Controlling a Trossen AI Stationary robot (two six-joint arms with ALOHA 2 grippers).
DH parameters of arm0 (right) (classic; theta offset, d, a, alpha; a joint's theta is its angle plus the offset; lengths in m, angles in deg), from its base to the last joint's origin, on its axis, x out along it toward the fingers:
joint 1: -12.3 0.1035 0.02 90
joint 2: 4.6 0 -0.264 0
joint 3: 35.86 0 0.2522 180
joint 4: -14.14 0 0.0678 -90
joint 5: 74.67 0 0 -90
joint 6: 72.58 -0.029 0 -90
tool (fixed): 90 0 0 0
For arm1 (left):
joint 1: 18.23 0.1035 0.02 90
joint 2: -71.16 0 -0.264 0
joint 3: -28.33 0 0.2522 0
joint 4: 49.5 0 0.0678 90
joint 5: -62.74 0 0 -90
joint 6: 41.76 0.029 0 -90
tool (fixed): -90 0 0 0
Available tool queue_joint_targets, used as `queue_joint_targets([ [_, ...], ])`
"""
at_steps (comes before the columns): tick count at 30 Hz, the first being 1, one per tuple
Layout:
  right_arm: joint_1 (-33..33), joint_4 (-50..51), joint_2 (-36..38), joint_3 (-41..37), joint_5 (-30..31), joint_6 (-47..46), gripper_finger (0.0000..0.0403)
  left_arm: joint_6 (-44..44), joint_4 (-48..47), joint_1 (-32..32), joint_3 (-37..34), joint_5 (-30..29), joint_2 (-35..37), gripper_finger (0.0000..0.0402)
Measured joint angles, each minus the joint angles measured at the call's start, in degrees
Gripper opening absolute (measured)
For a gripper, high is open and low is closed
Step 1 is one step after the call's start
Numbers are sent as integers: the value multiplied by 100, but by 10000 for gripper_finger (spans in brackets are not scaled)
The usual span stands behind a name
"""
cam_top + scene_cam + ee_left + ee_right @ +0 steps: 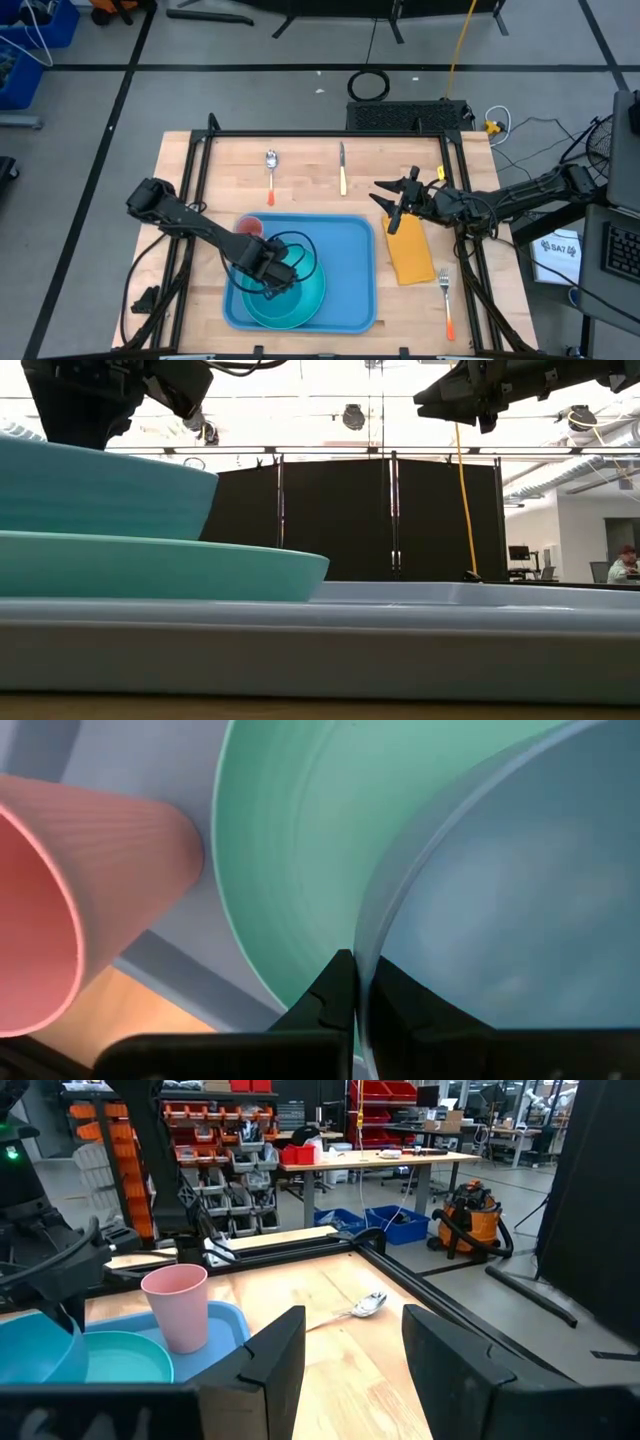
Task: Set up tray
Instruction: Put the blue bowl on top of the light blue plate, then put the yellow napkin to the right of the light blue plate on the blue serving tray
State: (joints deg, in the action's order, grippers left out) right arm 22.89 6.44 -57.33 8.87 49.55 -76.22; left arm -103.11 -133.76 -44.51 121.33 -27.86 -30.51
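The light-blue tray lies on the wooden table, and its rim fills the low view. A round teal plate lies on the tray's left half. A blue-teal bowl is over the plate. My left gripper is shut on the bowl. A pink cup stands upright in the tray's far left corner. My right gripper is open and empty, above the table by the far end of the orange-yellow napkin. My left gripper pinches the bowl's rim between its two fingers, one finger inside the bowl and one outside. The fingers come from above and from the table's left. The bowl sits upright on or just above the plate; I cannot tell which.
A spoon and a knife lie on the table beyond the tray. A fork with an orange handle lies right of the napkin, near the front right corner. Black frame rails run along the table's edges.
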Motion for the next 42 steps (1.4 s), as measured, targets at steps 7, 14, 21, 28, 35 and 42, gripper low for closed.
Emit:
queue_joint_targets([
  [7, 0, 5, 0, 0, 0, 0, 157, -28, 7, 0, 0, -99, 0, 26],
  [14, 0, 23, 0, 0, 0, 0, 157, -83, 4, 0, 0, -147, 0, 62],
  [21, 0, 74, 0, 0, 0, 2, 157, -16, -22, 0, 0, -238, 0, 86],
  [28, 0, 77, 0, 0, 0, 109, 157, 56, -94, -14, 0, -438, 327, 87],
  [35, 0, 90, 19, 0, 0, 133, 157, 291, 135, -52, 0, -1743, 1074, 88],
  [42, 1, 388, 285, 0, 0, 111, 157, 1037, 173, -220, 0, -3918, 1766, 88],
])
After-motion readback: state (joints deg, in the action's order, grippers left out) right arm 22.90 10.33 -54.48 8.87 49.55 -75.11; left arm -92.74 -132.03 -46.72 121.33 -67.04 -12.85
